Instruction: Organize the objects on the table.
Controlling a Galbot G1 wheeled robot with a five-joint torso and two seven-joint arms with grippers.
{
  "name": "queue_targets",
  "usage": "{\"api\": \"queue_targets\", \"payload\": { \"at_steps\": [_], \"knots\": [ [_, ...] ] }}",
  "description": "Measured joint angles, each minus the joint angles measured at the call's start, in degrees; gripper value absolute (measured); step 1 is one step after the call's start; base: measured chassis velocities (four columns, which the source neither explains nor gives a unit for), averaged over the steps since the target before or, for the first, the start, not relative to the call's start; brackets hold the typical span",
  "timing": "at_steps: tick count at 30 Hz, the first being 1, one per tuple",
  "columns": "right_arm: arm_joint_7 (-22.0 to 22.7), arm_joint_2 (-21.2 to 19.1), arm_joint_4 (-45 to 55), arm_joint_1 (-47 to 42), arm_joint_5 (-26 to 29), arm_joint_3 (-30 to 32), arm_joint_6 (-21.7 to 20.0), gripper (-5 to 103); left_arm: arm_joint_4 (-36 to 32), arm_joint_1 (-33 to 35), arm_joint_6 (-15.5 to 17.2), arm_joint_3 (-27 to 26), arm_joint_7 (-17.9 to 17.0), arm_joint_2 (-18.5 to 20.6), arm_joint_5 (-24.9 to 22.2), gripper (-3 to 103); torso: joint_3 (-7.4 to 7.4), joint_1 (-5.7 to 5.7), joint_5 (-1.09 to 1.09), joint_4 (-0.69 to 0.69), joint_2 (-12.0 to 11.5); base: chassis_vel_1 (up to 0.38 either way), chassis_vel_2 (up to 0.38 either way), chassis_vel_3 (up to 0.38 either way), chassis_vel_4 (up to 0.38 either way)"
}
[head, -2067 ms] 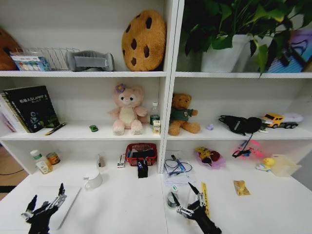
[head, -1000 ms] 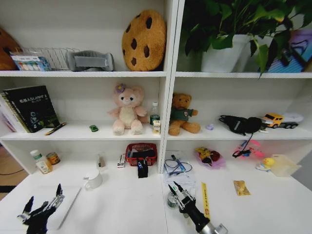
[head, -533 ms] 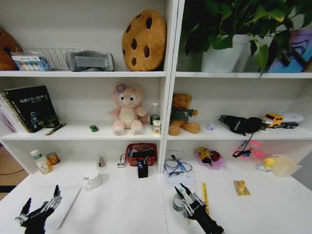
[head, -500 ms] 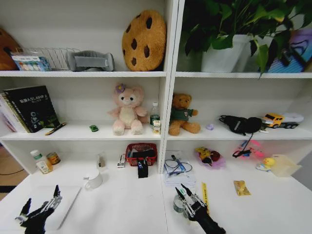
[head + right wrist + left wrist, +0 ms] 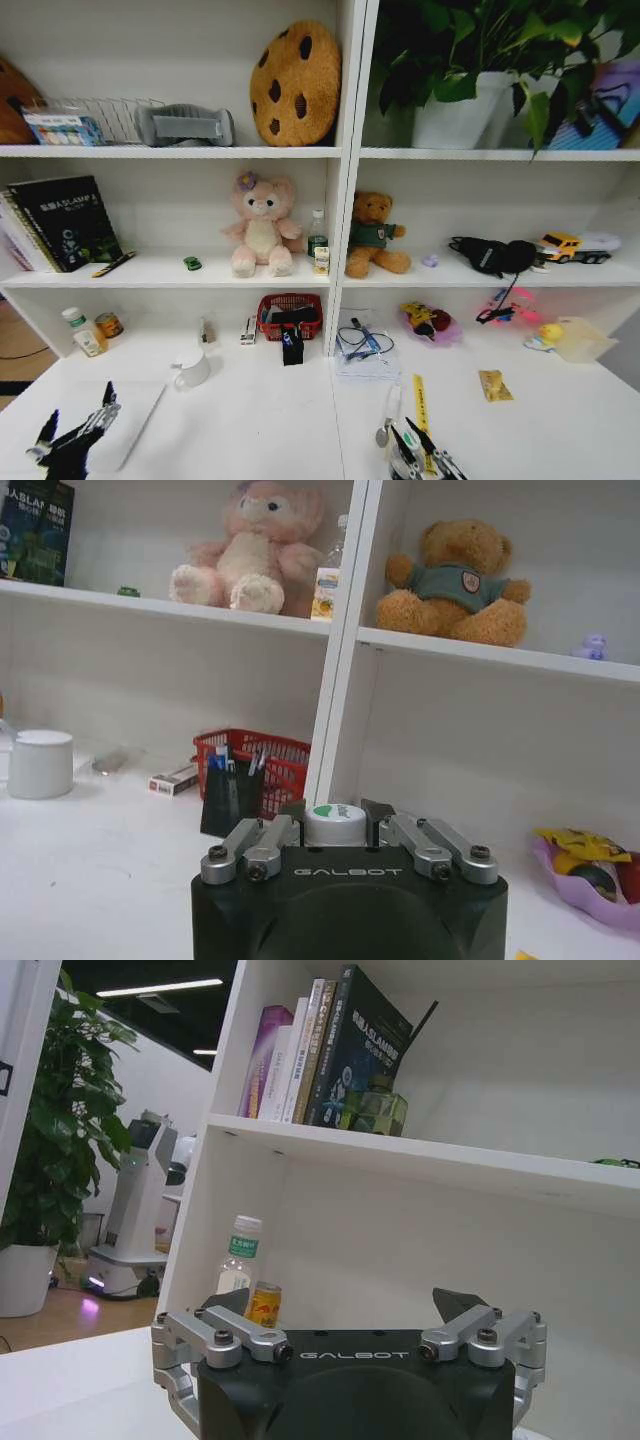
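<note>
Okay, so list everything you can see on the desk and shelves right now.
Cushions: two, brown cookie, top shelf.
Plant: one, green, top shelf right.
Books: several, dark, middle shelf left.
Toy car: one, green, middle shelf.
Plush: one, pink, middle shelf.
Teddy bear: one, brown, middle shelf.
Basket: one, red, back of desk.
Mug: one, white, desk left.
Laptop: one, silver, desk front left.
Ruler: one, yellow, desk right.
Left gripper: one, black, open, over laptop.
Right gripper: one, black, shut on small white jar.

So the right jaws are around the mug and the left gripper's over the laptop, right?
Not the mug: the right wrist view shows the right gripper, jaws around a small white-topped container; the mug stands apart. The left gripper is over the laptop.
</note>
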Motion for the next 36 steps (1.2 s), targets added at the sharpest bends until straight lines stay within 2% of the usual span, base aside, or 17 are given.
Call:
{"api": "queue_targets", "payload": {
  "at_steps": [7, 11, 12, 17, 24, 36],
  "knots": [
    [0.56, 4.67, -5.7, -0.98, -3.31, -0.79, 3.5, 28, 1.61, -0.67, -0.04, 1.33, 0.24, 1.32, 0.24, 100, 0.0, 0.0, -0.01, -0.02, 0.0, 0.0, 0.0, 0.0, 0.0],
    [0.78, 6.14, -8.66, -1.15, -4.79, -1.25, 5.34, 28, 1.96, -0.16, -1.02, 1.34, 0.55, 1.49, 0.44, 100, 0.0, 0.0, -0.01, -0.01, 0.0, 0.0, 0.0, 0.0, 0.0],
    [0.94, 6.65, -10.93, -1.31, -5.88, -1.26, 6.99, 28, 2.12, 0.56, -1.91, 1.12, 0.73, 1.49, 0.32, 100, 0.01, 0.0, 0.0, 0.0, 0.0, 0.0, 0.0, 0.0, 0.0],
    [1.45, 7.07, -15.78, -0.47, -5.98, -1.48, 8.62, 28, 3.36, 0.55, -2.6, 1.11, 0.82, 1.7, 0.32, 100, 0.0, 0.0, -0.01, -0.01, 0.0, 0.0, 0.0, 0.0, 0.0],
    [1.49, 6.72, -24.0, 3.47, -3.65, -1.93, 8.8, 28, 4.73, -0.39, -2.18, 2.02, 0.87, 1.61, 1.16, 100, 0.0, 0.0, 0.0, -0.01, 0.0, 0.0, 0.0, 0.0, 0.0],
    [1.23, 5.43, -36.43, 10.17, -3.18, -3.61, 10.72, 28, 3.52, 1.23, -2.91, 0.5, 1.18, 0.82, 0.96, 100, 0.0, 0.0, 0.0, -0.01, 0.0, 0.0, 0.0, 0.0, 0.0]
  ]
}}
